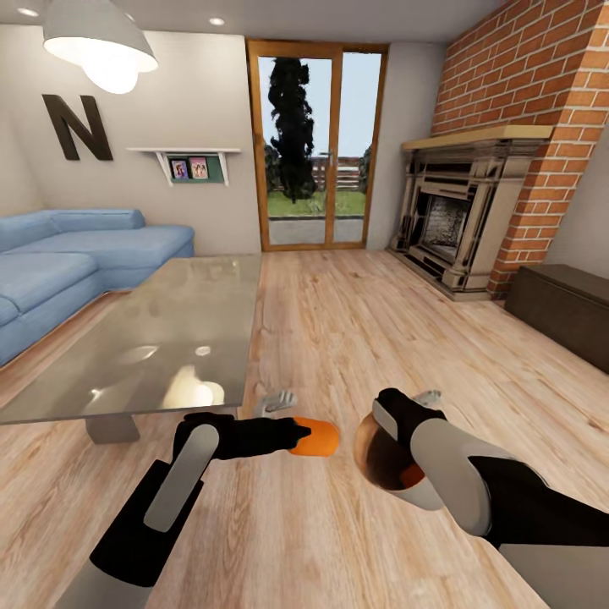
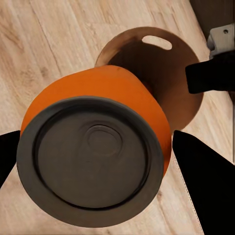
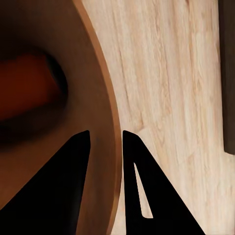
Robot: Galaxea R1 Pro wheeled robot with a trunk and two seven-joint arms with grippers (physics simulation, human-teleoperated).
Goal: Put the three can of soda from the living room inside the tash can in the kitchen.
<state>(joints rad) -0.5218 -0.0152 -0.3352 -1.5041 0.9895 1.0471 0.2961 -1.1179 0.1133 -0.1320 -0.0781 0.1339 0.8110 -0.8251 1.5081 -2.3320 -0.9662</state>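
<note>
Holding a soda can beside the trash can over the living-room floor.
Our left gripper clamps an orange can sideways, just beside the tilted trash can. Our right gripper pinches its rim; a second orange can lies inside. Behind: glass table, blue sofa.

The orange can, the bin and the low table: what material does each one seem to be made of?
The orange can looks like painted metal: glossy orange side, dull grey recessed end. The bin seems wooden or wood-toned inside, a matte brown wall with a cut handle slot; its true material is uncertain. The low table has a glass top: it reflects the lamp.
</note>
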